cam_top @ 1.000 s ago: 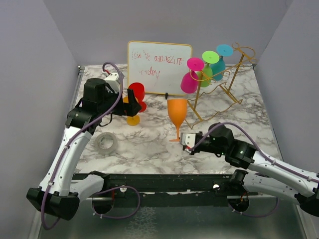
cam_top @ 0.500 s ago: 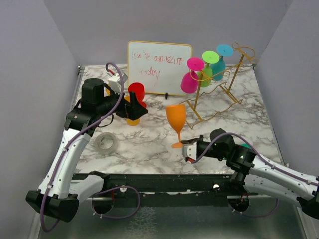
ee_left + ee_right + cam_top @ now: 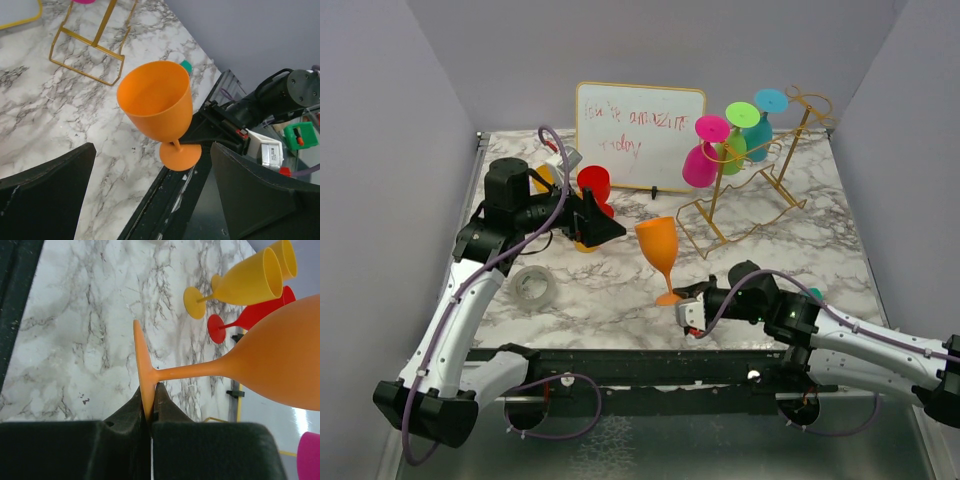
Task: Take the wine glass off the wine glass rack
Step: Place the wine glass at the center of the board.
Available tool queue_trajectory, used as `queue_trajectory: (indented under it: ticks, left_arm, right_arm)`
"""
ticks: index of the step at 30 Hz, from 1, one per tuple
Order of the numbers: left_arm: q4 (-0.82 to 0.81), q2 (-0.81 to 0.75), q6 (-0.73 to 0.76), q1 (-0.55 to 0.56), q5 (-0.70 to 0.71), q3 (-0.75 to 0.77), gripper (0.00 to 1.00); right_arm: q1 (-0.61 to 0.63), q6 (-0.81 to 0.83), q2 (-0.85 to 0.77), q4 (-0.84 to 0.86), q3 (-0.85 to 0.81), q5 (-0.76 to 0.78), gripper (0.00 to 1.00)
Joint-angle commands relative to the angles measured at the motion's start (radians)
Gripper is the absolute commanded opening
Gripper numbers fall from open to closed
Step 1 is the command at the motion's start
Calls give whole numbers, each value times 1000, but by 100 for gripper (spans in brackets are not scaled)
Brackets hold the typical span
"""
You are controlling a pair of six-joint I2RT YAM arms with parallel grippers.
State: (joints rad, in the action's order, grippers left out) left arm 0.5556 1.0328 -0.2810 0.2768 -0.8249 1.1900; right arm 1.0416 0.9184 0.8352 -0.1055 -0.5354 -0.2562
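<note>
The right end effector (image 3: 685, 312) was clamped on the foot of the orange wine glass (image 3: 657, 245), tilted clear of the wine glass rack (image 3: 716, 190) beyond it; the left end effector (image 3: 605, 228) gaped wide toward the bowl, and the whiteboard (image 3: 640, 122) behind legibly read "amazing"
</note>
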Motion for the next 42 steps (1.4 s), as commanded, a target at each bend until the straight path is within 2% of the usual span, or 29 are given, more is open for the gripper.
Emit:
queue_trajectory:
  ticks: [1,7,15,20,25,28,36,42]
  left_arm:
    - [-141,-2,-100,9,-100,-24,99]
    - [-161,55,-99,89,-73,9,96]
    - [-103,122,-33,275,79,45,89]
    - [-39,182,22,357,126,109,80]
    - [0,213,57,378,131,153,68]
    - [58,214,100,378,146,171,59]
    - [140,247,163,385,76,188,54]
    - [147,251,177,394,64,209,34]
  right_arm:
    - [6,77,-5,2,9,63,1]
    - [20,114,16,-24,-8,11,1]
    - [31,137,29,-15,-14,27,1]
    - [32,139,25,-36,-17,18,1]
    - [33,137,18,-59,-16,17,1]
    - [33,170,0,-96,-9,67,1]
    - [33,221,-41,-135,-9,100,1]
    - [33,242,-10,-152,-29,113,1]
